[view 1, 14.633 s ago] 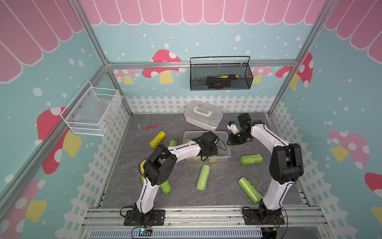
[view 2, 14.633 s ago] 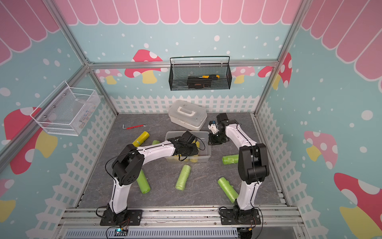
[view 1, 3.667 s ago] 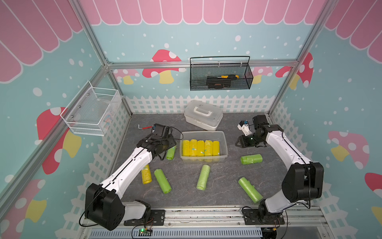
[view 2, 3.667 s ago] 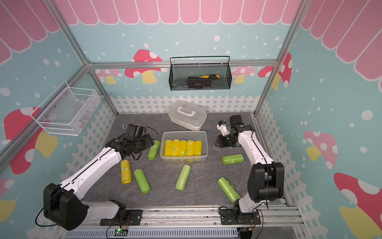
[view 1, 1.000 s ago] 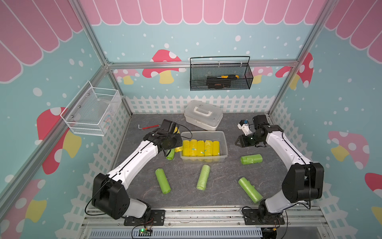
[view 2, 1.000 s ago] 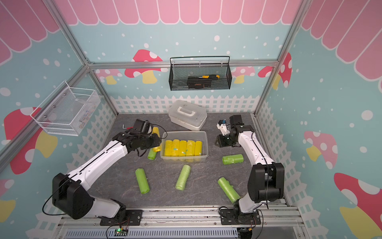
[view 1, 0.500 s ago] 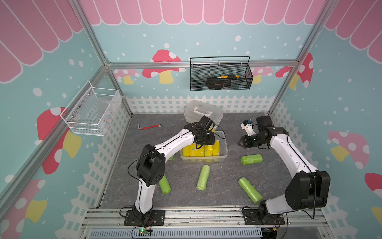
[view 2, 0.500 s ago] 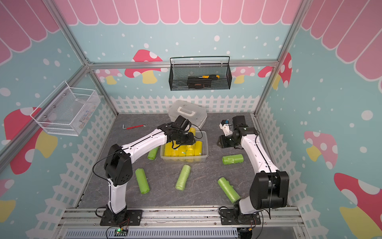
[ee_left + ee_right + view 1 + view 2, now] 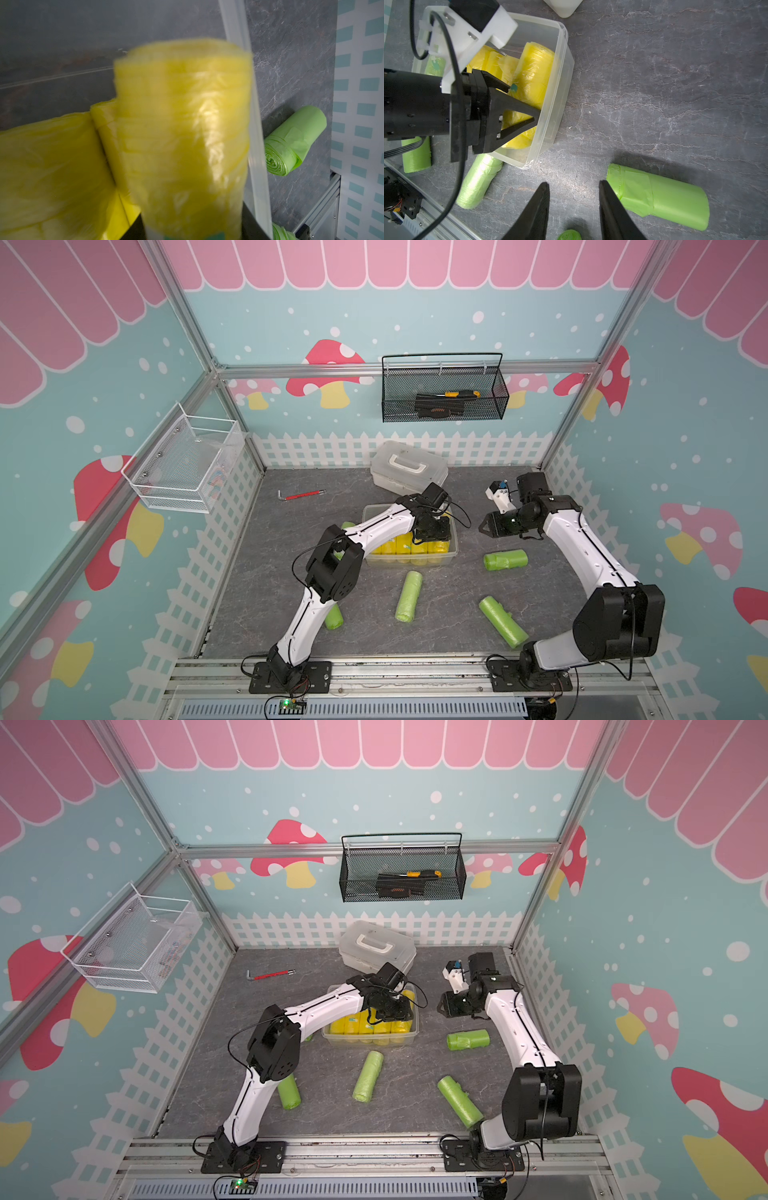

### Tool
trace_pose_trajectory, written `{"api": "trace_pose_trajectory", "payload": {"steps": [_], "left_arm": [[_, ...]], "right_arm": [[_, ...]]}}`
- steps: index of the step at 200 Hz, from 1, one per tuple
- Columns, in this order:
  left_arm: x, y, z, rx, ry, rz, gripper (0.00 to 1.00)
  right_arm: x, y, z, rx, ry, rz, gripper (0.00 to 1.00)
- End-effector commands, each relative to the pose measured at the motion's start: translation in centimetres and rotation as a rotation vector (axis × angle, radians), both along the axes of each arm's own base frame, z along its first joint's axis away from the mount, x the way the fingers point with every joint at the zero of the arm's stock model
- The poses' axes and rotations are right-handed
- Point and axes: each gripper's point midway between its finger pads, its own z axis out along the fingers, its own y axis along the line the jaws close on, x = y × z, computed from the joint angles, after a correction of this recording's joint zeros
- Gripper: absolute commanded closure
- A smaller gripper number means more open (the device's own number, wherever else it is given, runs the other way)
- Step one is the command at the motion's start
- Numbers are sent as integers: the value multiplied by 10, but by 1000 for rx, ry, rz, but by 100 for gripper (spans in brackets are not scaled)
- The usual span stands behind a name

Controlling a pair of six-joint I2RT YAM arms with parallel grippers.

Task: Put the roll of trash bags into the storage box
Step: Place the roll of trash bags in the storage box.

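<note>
I see the box (image 9: 566,41) with yellow rolls (image 9: 399,545) lying inside. My left gripper (image 9: 525,101) clamps a roll (image 9: 535,72) inside its end nearest my right gripper (image 9: 573,182), which hangs empty, narrowly parted, over the table (image 9: 654,83).

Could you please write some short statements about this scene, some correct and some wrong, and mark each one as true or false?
1. The left end effector is shut on a yellow roll at the storage box. True.
2. The right end effector grips a green roll. False: it is open and empty; a green roll lies near it on the table.
3. The rolls lying in the storage box are green. False: they are yellow rolls.
4. Several green rolls lie on the table outside the box. True.
5. The black wire basket is empty. False: a tool with an orange handle lies in it.
</note>
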Motion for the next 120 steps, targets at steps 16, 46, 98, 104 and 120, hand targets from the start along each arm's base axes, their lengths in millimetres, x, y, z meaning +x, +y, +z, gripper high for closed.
{"api": "trace_pose_trajectory", "payload": {"steps": [16,46,98,104,120], "left_arm": [[-7,-17,9,-36,-7,-3,51],[-8,-16,18,-38,-23,0,45],[-11,-13,30,-48,-34,3,40],[-12,-12,31,-50,-36,2,40],[-14,-12,38,-59,-39,0,39]], "right_arm": [[-9,-4,1,-7,11,-13,59],[-9,-4,1,-4,15,-11,59],[-8,-4,1,-3,13,-12,59],[-8,-4,0,-3,15,-13,59],[-8,-4,0,-4,17,-12,59]]}}
